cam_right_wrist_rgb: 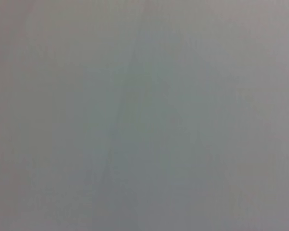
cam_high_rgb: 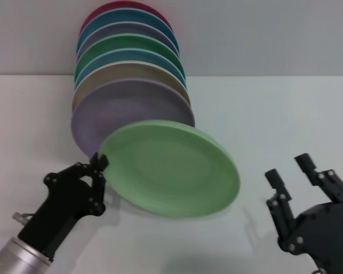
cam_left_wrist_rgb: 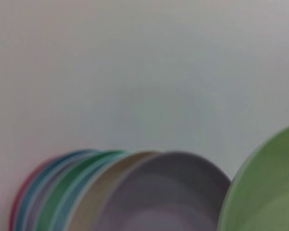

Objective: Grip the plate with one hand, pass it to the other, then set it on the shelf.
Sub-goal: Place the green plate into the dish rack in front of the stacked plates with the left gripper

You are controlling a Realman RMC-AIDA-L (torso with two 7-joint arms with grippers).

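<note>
The light mint-green plate [cam_high_rgb: 171,168] hangs tilted above the table, in front of a row of standing plates. My left gripper [cam_high_rgb: 98,162], on the silver wrist, is shut on the plate's left rim and holds it up. The plate's edge also shows in the left wrist view [cam_left_wrist_rgb: 267,192]. My right gripper [cam_high_rgb: 287,168], on the all-black wrist, is open and empty, to the right of the plate and apart from it. The wire shelf is hidden behind the standing plates.
Several coloured plates stand in a row at the back left, with a lilac plate [cam_high_rgb: 126,108] at the front, just behind the held plate; it also shows in the left wrist view [cam_left_wrist_rgb: 168,192]. A darker green plate [cam_high_rgb: 131,45] stands farther back. The white table [cam_high_rgb: 274,114] stretches to the right.
</note>
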